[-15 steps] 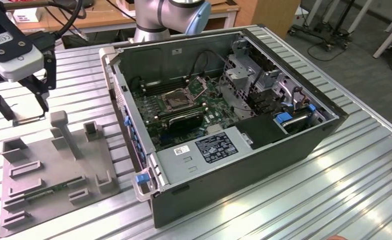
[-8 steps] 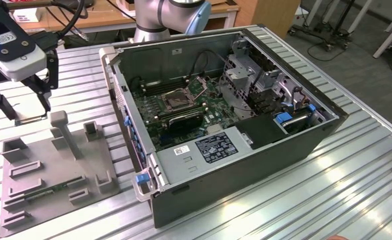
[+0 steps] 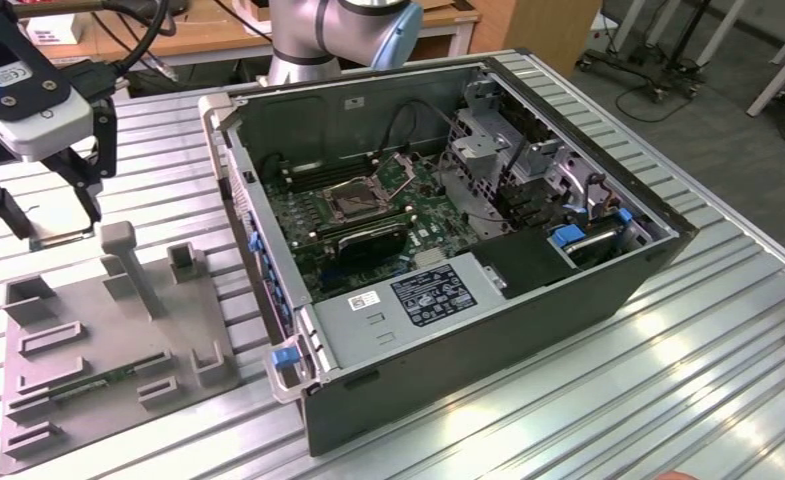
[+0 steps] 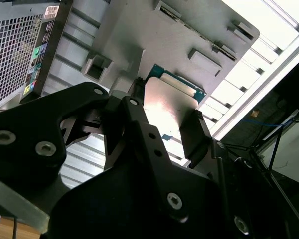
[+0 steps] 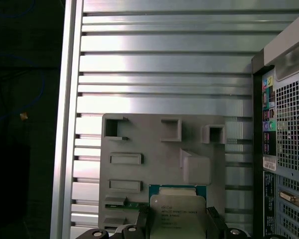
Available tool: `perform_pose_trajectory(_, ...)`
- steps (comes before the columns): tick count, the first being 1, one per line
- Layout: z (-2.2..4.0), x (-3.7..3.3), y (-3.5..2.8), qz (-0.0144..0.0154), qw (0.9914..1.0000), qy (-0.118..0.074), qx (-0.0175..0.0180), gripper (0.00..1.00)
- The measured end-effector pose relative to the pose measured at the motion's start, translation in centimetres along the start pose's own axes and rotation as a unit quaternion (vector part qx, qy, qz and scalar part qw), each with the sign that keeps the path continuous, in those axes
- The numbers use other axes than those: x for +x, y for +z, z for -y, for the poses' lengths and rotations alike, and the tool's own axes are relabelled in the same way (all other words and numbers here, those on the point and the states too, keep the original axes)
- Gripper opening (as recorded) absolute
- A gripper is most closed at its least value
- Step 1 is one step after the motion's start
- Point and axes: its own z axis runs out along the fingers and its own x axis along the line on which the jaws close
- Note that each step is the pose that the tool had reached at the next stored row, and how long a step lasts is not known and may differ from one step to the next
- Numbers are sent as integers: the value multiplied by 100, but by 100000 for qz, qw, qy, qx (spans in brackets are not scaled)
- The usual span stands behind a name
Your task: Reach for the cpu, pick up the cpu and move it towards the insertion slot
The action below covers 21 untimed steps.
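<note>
Case [image 3: 499,310] lies on its side, open face up. Gripper [image 3: 59,232], clamped on the cpu [image 3: 56,241], hangs outside the case, over the grey tray [image 3: 92,345].

- Between gripper and case: open air above the slatted table [image 3: 686,380]. The tray's upright posts [image 3: 119,255] stand on the case side of the fingertips.
- Case side wall [image 3: 239,170] rises as a rim that bars a level path inward.
- Inside the case: insertion slot [image 3: 356,197] is open from above, with low memory slots [image 3: 315,172] flanking it.
- Deeper inside the case: dark cables [image 3: 412,115] loop over the board, and a metal drive cage [image 3: 486,150] stands tall.
- Behind the case: arm base [image 3: 332,35].
</note>
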Motion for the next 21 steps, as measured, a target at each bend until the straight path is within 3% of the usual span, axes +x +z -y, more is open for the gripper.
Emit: perform_pose_trajectory(21,2,-81,-1,-5,100000,0,3,53)
